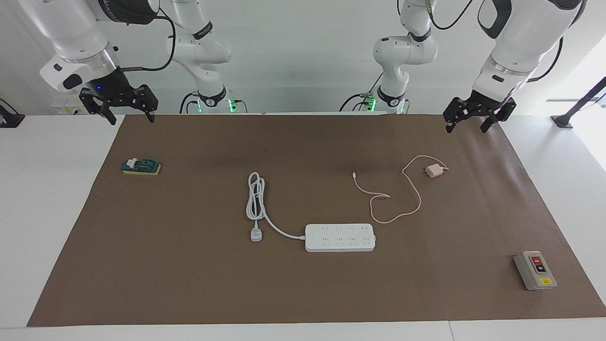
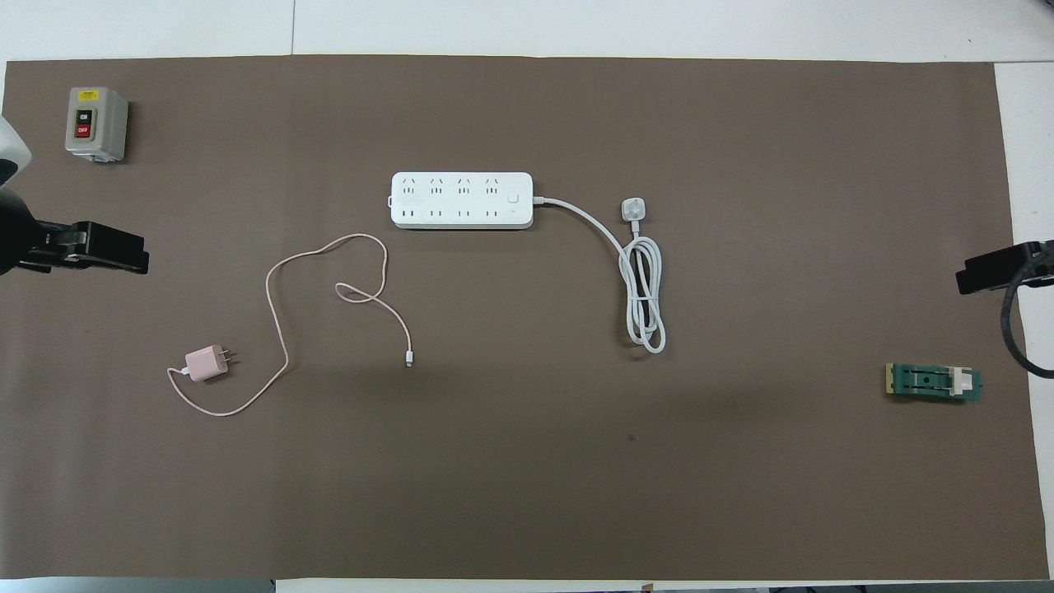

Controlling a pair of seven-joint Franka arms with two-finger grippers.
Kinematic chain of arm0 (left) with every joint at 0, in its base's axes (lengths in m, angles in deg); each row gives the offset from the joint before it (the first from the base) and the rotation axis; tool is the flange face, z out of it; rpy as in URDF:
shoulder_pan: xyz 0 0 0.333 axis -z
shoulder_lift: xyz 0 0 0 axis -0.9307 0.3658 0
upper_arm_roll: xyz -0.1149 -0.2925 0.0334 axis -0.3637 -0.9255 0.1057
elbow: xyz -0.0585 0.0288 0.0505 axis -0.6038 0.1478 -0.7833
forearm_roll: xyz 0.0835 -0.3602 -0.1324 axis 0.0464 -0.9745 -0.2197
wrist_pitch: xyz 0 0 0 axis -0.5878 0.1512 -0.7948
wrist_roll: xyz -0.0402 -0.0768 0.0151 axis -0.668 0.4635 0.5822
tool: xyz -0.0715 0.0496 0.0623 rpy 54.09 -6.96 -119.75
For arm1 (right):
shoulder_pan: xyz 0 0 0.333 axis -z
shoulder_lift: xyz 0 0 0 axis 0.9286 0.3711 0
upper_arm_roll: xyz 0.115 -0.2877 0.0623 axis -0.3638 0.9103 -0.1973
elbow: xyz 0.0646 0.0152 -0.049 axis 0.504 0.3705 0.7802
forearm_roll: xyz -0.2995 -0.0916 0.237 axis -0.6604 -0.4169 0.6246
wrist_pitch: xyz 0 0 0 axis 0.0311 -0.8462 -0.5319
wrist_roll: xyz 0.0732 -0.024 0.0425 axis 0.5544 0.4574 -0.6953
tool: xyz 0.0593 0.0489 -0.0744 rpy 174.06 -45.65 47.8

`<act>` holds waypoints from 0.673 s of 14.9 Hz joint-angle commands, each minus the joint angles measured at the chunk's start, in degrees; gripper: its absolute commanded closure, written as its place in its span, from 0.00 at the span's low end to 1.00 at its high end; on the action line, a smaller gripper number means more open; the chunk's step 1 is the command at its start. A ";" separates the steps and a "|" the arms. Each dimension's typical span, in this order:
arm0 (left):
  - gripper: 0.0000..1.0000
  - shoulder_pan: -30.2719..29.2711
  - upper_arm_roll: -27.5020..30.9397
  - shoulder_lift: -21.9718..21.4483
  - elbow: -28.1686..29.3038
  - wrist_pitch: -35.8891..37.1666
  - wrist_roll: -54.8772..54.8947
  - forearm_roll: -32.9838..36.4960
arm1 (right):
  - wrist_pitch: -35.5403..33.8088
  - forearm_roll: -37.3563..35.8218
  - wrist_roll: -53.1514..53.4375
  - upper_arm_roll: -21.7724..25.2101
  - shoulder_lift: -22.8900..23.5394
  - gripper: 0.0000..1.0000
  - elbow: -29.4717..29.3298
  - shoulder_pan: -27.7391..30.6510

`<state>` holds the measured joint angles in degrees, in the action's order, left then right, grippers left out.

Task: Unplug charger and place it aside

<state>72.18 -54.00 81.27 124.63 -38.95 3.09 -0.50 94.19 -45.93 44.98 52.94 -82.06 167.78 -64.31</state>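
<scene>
The pale pink charger [image 1: 433, 171] lies on the brown mat, its prongs bare and plugged into nothing. It also shows in the overhead view [image 2: 205, 363]. Its thin pink cable [image 1: 411, 189] loops loosely toward the white power strip [image 1: 340, 237], which lies farther from the robots with all sockets empty. My left gripper [image 1: 467, 128] hangs open and empty, raised over the mat at the left arm's end. My right gripper [image 1: 131, 119] hangs open and empty, raised by the mat's edge at the right arm's end.
The strip's thick white cord [image 1: 255, 199] is coiled beside it, ending in a white three-pin plug [image 1: 256, 235]. A grey on/off switch box [image 1: 535, 270] stands toward the left arm's end. A small green and yellow block [image 1: 141, 166] lies toward the right arm's end.
</scene>
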 commanded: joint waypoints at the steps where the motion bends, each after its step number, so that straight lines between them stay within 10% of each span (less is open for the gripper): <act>1: 0.00 1.11 0.71 -1.21 1.31 0.69 -0.63 0.68 | -0.13 0.87 0.36 -0.56 -0.96 0.00 0.78 0.67; 10: 0.00 1.11 0.53 -1.21 0.95 5.00 -0.54 -0.11 | -0.49 0.87 0.18 -0.64 -0.96 0.00 0.87 0.58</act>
<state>72.54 -54.01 81.23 124.67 -35.60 3.04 -0.54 94.09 -45.93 44.98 52.78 -82.06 167.80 -64.32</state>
